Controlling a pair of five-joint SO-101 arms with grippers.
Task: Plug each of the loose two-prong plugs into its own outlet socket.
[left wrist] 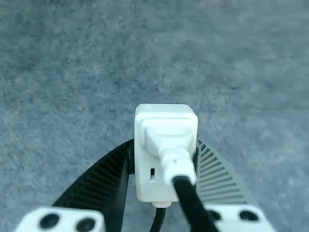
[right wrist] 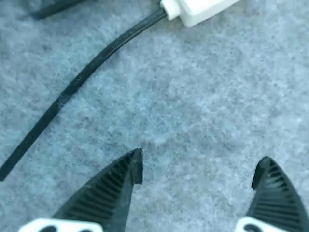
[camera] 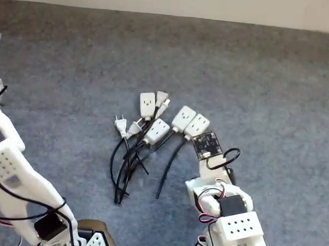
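Note:
My left gripper (left wrist: 164,147) is shut on a white outlet socket (left wrist: 145,145) with a white plug (left wrist: 166,133) seated in its face and a black cord (left wrist: 190,203) trailing back. My right gripper (right wrist: 200,164) stands open just above bare carpet. A black cord (right wrist: 77,87) and the end of a white socket (right wrist: 198,9) lie just beyond its fingertips. In the high view several white sockets (camera: 157,131) and loose two-prong plugs (camera: 121,124) lie bunched at the centre. The right arm's wrist board (camera: 206,144) sits beside the rightmost socket (camera: 197,124).
Grey carpet (camera: 266,79) covers the whole surface. Black cords (camera: 126,165) fan toward the near edge from the cluster. The left arm (camera: 18,176) stands at the near left, the right arm (camera: 231,214) at the near right.

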